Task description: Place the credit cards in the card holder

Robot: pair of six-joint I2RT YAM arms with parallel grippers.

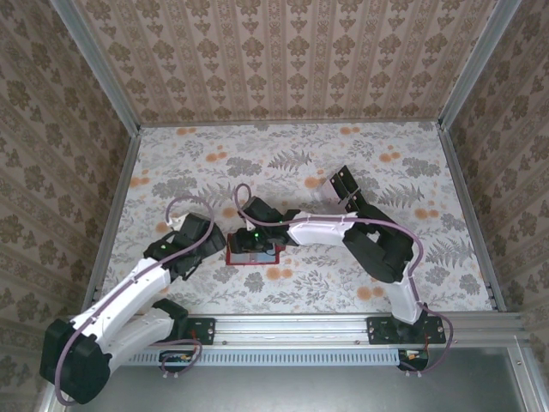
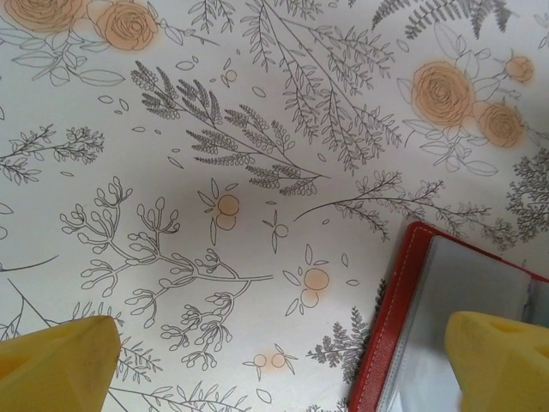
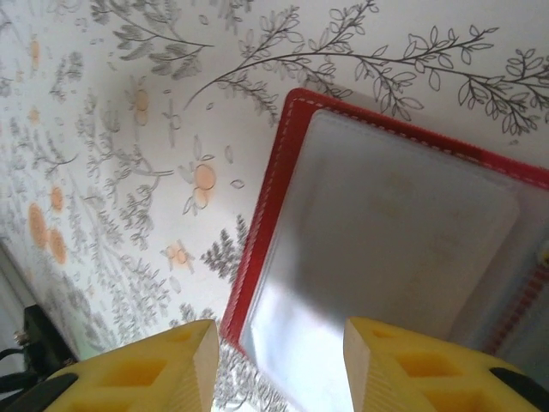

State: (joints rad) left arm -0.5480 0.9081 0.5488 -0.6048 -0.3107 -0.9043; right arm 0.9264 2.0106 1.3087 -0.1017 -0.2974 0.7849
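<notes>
While your left gripper (image 2: 283,367) is hanging with its yellow fingers (image 2: 60,365) spread wide, the small red folding wallet with a greyish inside (image 2: 403,326) is lying open left of centre, toward the front of the floral table (image 2: 214,129). Your right gripper (image 3: 279,365) is hovering over it, fingers partly apart, gripping nothing.

Table (image 1: 292,163) covered with a pale sheet printed with grey ferns, twigs and orange blossoms. Papered panels close it on three sides: back wall (image 1: 283,60), left wall (image 1: 43,172), right wall (image 1: 515,172), all in beige damask with brown motifs. Aluminium posts (image 1: 94,64) slant up from the far corners. A ribbed aluminium rail (image 1: 292,328) runs along the near edge, with a plain grey surface (image 1: 292,386) below it. Light is soft and even, shadows faint.
</notes>
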